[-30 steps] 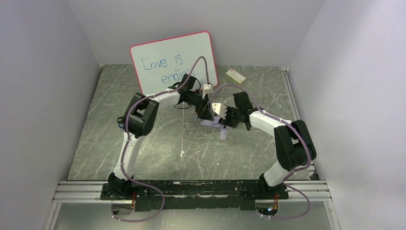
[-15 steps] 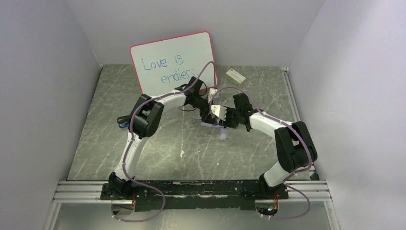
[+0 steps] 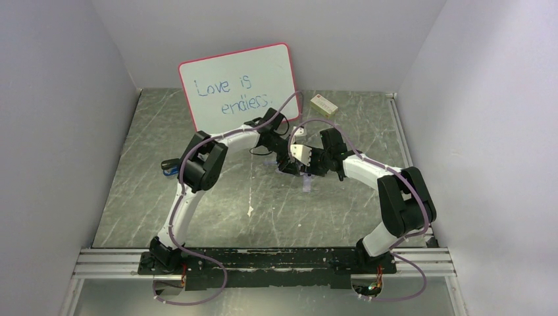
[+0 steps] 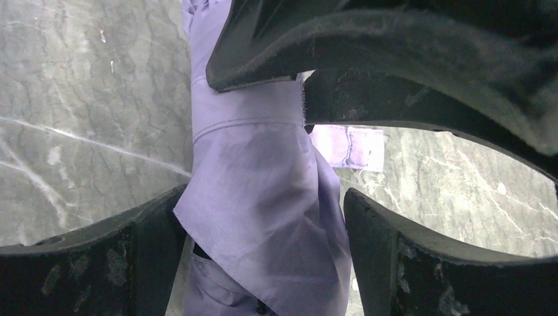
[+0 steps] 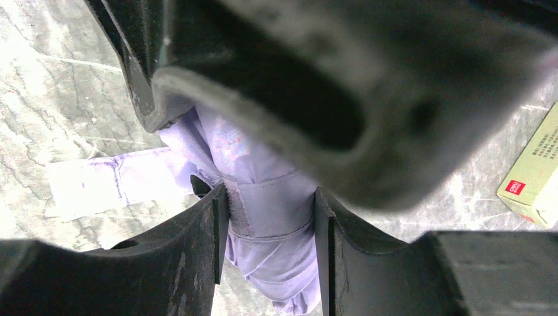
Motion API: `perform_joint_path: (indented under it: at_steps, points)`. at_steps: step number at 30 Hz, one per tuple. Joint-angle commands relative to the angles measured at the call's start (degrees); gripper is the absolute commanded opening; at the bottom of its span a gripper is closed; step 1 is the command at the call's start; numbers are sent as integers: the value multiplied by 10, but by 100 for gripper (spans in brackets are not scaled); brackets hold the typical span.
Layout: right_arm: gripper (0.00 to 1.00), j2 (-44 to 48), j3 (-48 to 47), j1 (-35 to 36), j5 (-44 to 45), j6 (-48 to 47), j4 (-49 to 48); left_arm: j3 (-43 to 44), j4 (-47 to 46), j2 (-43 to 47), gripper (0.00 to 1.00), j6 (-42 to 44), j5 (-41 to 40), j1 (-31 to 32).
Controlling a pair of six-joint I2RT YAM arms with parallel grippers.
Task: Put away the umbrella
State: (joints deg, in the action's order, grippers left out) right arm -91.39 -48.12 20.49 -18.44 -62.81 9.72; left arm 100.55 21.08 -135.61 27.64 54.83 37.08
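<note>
The left pincer [image 4: 263, 201] stands wide, astride the folded umbrella [image 4: 256, 145] at the middle of the tabletop [image 3: 296, 217]. The right pincer [image 5: 271, 197] is clamped on the umbrella's strapped bundle. Back right, a small carton [image 3: 324, 105] lies well apart, its contents unseen.

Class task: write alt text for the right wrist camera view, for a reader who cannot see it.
The right gripper clamps a bundled lavender umbrella between its two black fingers, over a grey marbled table. A pale strap lies flat at left; a small box shows at the right edge.
</note>
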Motion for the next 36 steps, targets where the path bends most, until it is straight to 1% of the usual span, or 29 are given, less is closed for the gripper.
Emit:
perform_joint_path:
  at_steps: [1,7,9,12,14,19,23,24,26,28,30,33,34,35,36]
  points:
    - [17,-15,19,2,23,-7,15,-21,96,-4,90,30,-114,6]
    - [17,-14,24,2,17,-5,4,-24,98,-13,89,22,-158,7]
    - [17,-12,28,2,17,-5,0,-26,92,-17,85,13,-167,6]
    - [16,-10,30,1,13,-7,-3,-21,102,-29,76,11,-155,5]
    - [16,-10,30,2,12,-7,-4,-25,109,-33,73,17,-149,6]
    - [16,-12,29,2,9,-7,-3,-50,115,-24,77,20,-175,5]
    - [16,-14,28,2,10,-7,-3,-67,128,-11,79,39,-149,3]
    - [16,-14,27,2,10,-7,-3,-70,133,-10,77,45,-142,3]
    - [16,-13,29,2,11,-7,-4,-74,141,-7,69,53,-129,2]
    - [16,-11,30,2,12,-7,-5,-74,146,-8,64,57,-122,2]
    - [16,-10,32,2,14,-7,-7,-71,147,-13,64,51,-128,2]
    - [16,-9,32,2,10,-6,-7,-60,144,-26,67,31,-141,1]
    - [16,-9,31,2,9,-6,-7,-53,145,-33,66,25,-144,2]
    - [16,-8,31,2,9,-6,-7,-46,149,-41,63,20,-146,1]
    - [16,-8,31,2,9,-6,-6,-38,154,-47,55,17,-148,1]
